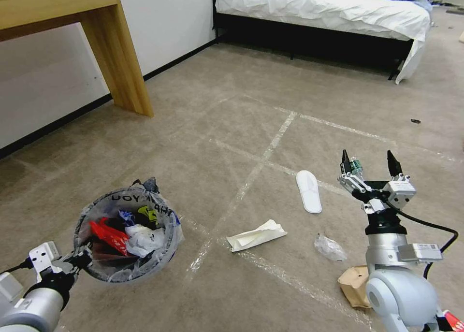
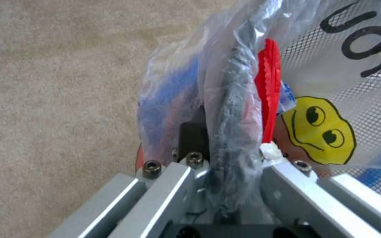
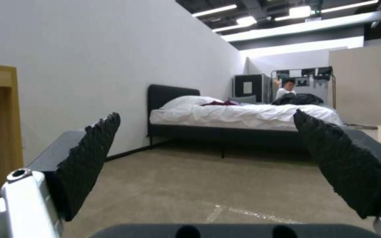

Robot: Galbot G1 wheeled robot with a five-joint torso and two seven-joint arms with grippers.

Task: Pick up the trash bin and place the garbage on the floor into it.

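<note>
Here, line by line:

Trash bin: the trash bin (image 1: 126, 235), round, mesh-walled, lined with a clear plastic bag bearing black letters and a yellow face, is held up at the lower left over the carpet (image 1: 232, 119), its mouth facing up and slightly tilted; red wrappers and white tissue lie inside.

Left gripper: the left gripper (image 1: 79, 259) has its jaws closed tight on the bin's near rim, bag film pinched between them, as the left wrist view confirms.

Open room: bare carpet crossed with clear tape lines stretches from the bin to the bed (image 1: 328, 13); the wooden counter leg (image 1: 118, 56) stands well beyond the bin, by the wall.

Garbage: right of the bin, a folded white tissue (image 1: 256, 235), long axis running left-right; farther right a crumpled clear wrapper (image 1: 330, 247) and a tan paper bag (image 1: 355, 286); a flat white slipper sole (image 1: 309, 191) points away from the robot.

Right gripper: the right gripper (image 1: 369, 170) hangs well right of the bin, jaws spread wide and empty, ridged black pads (image 3: 89, 158) pointing toward the bed; a small green-labelled bottle (image 1: 356, 166) lies just behind one tip.
</note>
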